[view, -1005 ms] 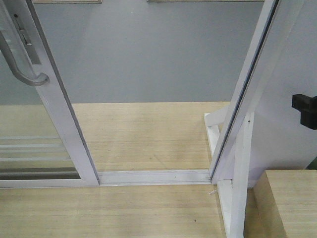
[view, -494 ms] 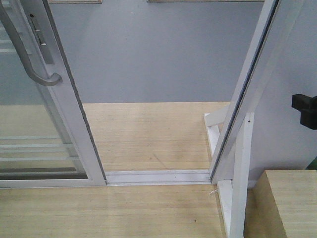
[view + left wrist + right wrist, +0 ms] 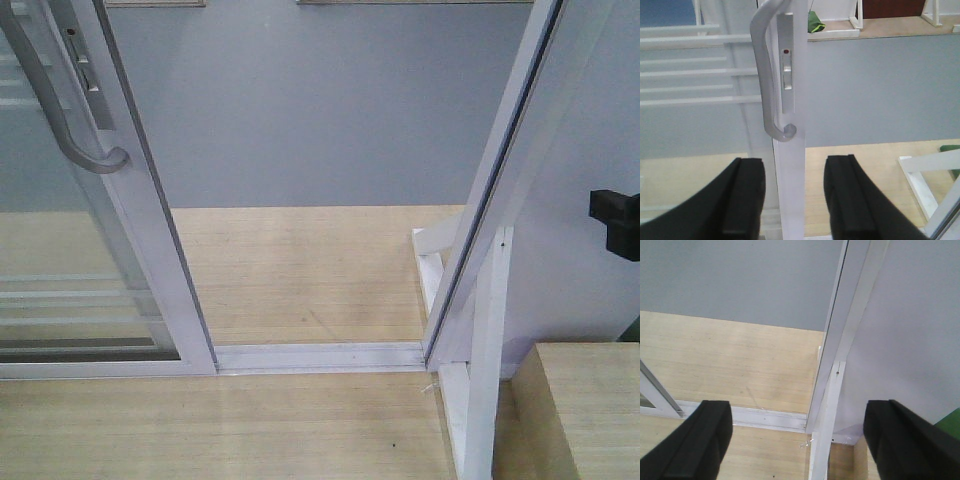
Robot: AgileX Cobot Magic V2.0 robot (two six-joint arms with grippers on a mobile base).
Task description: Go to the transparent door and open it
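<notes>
On the left of the front view, the transparent door (image 3: pixel 95 215) stands slid aside, its grey pull handle (image 3: pixel 60 110) up top, leaving a gap over the floor track (image 3: pixel 320 356). The left gripper (image 3: pixel 794 200) is about half open, back from the door's white stile, probably not touching it. The right gripper (image 3: pixel 797 442) is released too, near the white frame post (image 3: pixel 826 410).

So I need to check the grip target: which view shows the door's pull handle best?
The left wrist view: the pull handle runs nearly full length, centred just above the open left gripper, lock slot beside it. The front view catches only its lower curve at the frame's edge. The right wrist view misses it, showing the door frame post.
</notes>
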